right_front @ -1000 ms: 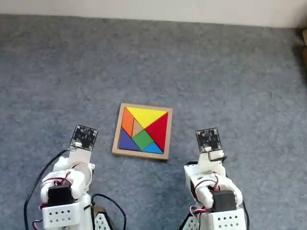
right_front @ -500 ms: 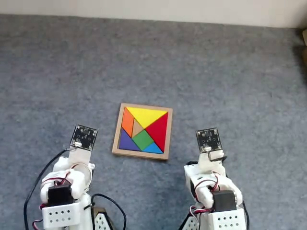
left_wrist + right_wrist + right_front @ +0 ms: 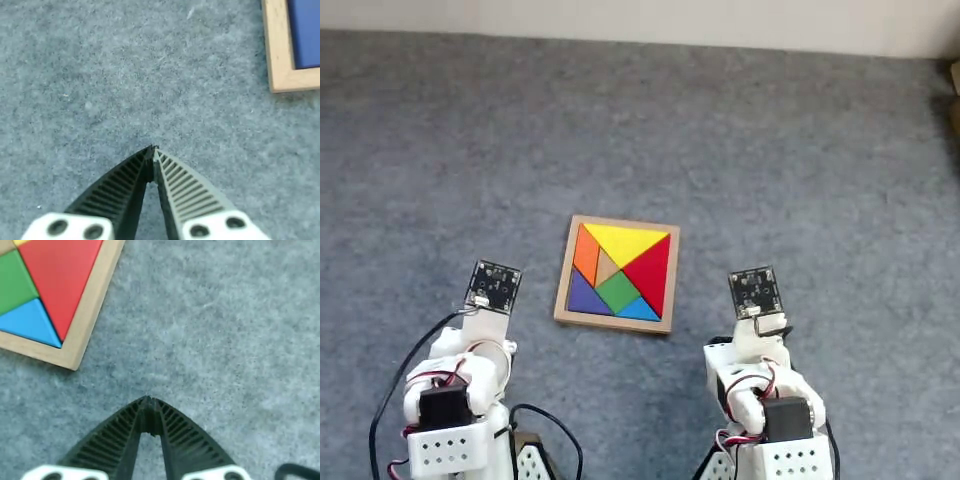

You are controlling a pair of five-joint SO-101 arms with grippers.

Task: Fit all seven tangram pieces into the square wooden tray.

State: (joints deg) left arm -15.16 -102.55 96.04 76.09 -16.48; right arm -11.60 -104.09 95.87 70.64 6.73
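Seven coloured tangram pieces [image 3: 619, 271] filled the square wooden tray [image 3: 563, 276]. The left gripper [image 3: 151, 150] and right gripper [image 3: 148, 400] sat clenched, empty.

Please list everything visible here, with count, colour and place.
wooden tray: 1, light wood, between the arms
yellow triangle: 1, yellow, tray's far side
red triangle: 1, red, tray's right
orange parallelogram: 1, orange, tray's left
tan triangle: 1, tan, tray's centre
green square: 1, green, tray's near half
dark blue triangle: 1, dark blue, near-left corner
light blue triangle: 1, light blue, near edge
carpet: 1, grey, underneath
left arm: 1, white, jaws shut, left of tray
right arm: 1, white, jaws shut, right of tray
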